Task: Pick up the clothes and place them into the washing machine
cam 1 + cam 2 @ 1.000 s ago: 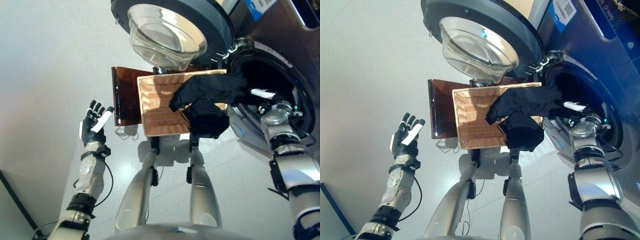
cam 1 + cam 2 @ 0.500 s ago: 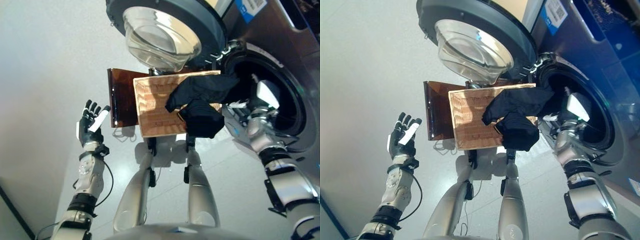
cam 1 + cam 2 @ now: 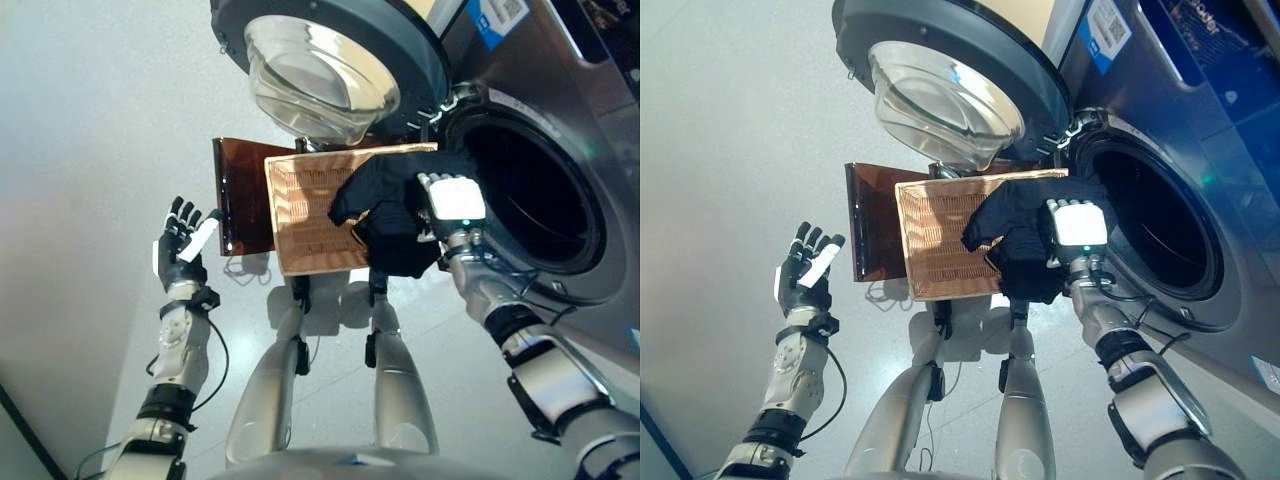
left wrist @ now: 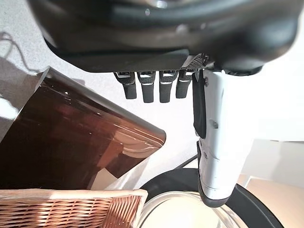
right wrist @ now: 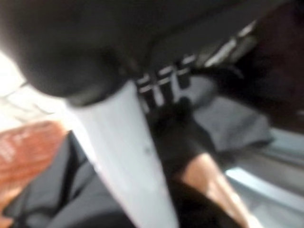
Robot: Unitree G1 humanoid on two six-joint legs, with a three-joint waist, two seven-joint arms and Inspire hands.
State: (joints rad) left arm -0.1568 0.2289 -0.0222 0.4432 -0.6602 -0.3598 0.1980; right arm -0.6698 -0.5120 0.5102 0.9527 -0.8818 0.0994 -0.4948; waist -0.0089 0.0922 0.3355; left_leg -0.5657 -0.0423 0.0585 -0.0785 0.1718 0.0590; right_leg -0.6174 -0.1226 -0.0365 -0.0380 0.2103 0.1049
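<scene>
Black clothes (image 3: 385, 205) lie heaped over the right edge of the wicker basket (image 3: 300, 215), one end reaching toward the washing machine's round opening (image 3: 535, 205). My right hand (image 3: 455, 200) is open, its back toward the camera, right over the clothes between the basket and the opening. In the right wrist view its straight fingers (image 5: 164, 85) and white thumb (image 5: 128, 142) hover above the dark cloth (image 5: 185, 137). My left hand (image 3: 185, 240) is open and empty, raised to the left of the basket; its straight fingers (image 4: 152, 88) also show in the left wrist view.
The basket rests on a dark brown box (image 3: 240, 195), also in the left wrist view (image 4: 71, 142). The machine's door (image 3: 320, 65) stands open above the basket. Grey floor (image 3: 90, 130) spreads to the left.
My right hand has come out of the machine's opening and moved left onto the black clothes at the basket's edge. The left hand has stayed put.
</scene>
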